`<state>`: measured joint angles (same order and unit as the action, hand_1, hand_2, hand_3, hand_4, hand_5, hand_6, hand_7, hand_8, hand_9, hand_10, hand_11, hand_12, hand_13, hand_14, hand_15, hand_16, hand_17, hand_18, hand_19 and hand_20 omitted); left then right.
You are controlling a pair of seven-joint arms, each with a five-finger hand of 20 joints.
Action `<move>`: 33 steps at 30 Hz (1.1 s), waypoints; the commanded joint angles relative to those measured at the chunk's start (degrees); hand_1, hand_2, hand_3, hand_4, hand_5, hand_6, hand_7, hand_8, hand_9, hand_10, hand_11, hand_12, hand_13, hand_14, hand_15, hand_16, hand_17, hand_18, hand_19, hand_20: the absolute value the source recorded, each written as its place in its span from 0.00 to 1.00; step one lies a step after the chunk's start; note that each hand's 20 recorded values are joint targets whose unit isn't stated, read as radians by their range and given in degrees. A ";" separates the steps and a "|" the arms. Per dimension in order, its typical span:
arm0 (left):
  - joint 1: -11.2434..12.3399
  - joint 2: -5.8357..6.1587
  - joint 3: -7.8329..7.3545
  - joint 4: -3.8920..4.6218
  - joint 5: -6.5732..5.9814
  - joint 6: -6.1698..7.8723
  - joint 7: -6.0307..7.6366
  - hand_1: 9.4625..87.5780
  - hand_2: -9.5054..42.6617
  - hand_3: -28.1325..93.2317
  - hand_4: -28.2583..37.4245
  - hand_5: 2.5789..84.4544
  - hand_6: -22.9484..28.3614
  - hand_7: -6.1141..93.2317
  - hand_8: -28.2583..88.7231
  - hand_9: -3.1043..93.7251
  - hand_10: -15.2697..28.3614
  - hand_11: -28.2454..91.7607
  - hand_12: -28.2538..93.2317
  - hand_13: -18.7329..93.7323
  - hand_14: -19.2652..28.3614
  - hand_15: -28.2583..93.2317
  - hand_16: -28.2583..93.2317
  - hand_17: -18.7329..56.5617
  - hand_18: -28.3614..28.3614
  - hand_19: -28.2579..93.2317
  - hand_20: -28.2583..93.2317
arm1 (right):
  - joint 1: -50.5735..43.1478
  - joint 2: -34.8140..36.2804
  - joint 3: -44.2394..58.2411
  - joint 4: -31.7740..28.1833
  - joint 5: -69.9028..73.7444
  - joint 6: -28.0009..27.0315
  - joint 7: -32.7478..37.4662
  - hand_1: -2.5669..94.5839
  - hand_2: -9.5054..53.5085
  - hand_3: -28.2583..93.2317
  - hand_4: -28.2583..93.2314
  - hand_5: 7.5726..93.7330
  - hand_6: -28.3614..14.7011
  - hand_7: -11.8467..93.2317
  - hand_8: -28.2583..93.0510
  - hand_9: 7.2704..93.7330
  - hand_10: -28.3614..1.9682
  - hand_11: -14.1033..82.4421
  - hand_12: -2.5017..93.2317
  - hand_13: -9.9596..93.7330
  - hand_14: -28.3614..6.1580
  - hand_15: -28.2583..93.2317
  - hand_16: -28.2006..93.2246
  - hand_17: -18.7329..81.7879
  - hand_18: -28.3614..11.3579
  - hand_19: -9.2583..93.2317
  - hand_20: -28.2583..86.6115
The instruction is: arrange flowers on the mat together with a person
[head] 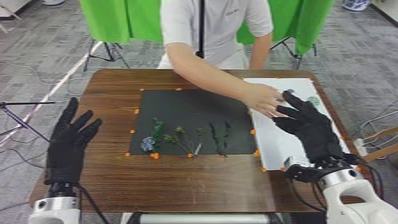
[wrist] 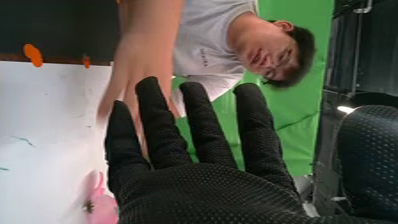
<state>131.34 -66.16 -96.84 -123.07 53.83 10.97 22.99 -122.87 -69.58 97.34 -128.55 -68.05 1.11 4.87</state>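
Note:
My right hand (head: 306, 127) is over the white mat (head: 275, 145) in the head view, its fingers extended and open. The person's hand (head: 262, 100) is right by its fingertips. In the right wrist view my right hand (wrist: 209, 192) has straight fingers, with the person's hand (wrist: 138, 92) behind them and a pink flower (wrist: 103, 206) beside it over the white surface. My left hand (head: 71, 145) stands open at the table's left side, holding nothing. Several green stems (head: 180, 137) and a bluish flower (head: 148, 144) lie on the black mat (head: 178, 107).
Orange markers (head: 155, 156) line the mats' edges on the brown table (head: 204, 175). The person is at the far side, one arm stretched over the table. Pale green pieces (head: 314, 100) lie at the white mat's far end.

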 commanded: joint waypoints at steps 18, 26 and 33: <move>0.59 -1.23 0.11 0.09 -1.12 -1.99 -2.53 0.10 0.24 0.84 0.00 0.25 0.35 0.18 0.16 0.32 0.62 0.30 0.35 0.38 0.80 0.41 0.24 0.13 0.99 0.62 0.26 | 0.10 -0.15 -0.02 0.10 -2.31 -2.58 0.94 0.11 0.39 0.79 0.02 0.33 0.71 0.17 0.17 0.34 0.37 0.19 0.22 0.36 0.20 0.39 0.46 0.16 0.12 0.41 0.45; -0.05 -1.12 0.41 0.18 -1.07 -1.85 -2.52 0.10 0.24 0.84 0.00 0.25 0.35 0.18 0.16 0.32 0.62 0.30 0.35 0.38 0.80 0.41 0.24 0.13 0.98 0.62 0.25 | 0.64 0.11 -0.19 0.25 -2.18 -2.54 0.88 0.11 0.39 0.80 0.02 0.33 0.71 0.17 0.17 0.34 0.37 0.19 0.22 0.36 0.20 0.39 0.46 0.16 0.12 0.41 0.45; -0.09 -1.38 0.41 0.40 -1.19 -1.77 -2.91 0.10 0.25 0.84 0.00 0.25 0.35 0.19 0.16 0.32 0.62 0.30 0.35 0.38 0.80 0.41 0.24 0.13 0.98 0.62 0.25 | 0.71 0.22 -0.17 0.34 -1.85 -2.33 0.85 0.11 0.39 0.80 0.02 0.33 0.71 0.17 0.17 0.34 0.37 0.20 0.22 0.36 0.20 0.40 0.46 0.16 0.12 0.41 0.45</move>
<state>131.08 -67.01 -96.54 -123.08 52.92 9.43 20.86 -121.91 -69.32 97.37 -128.01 -69.78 -1.19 5.94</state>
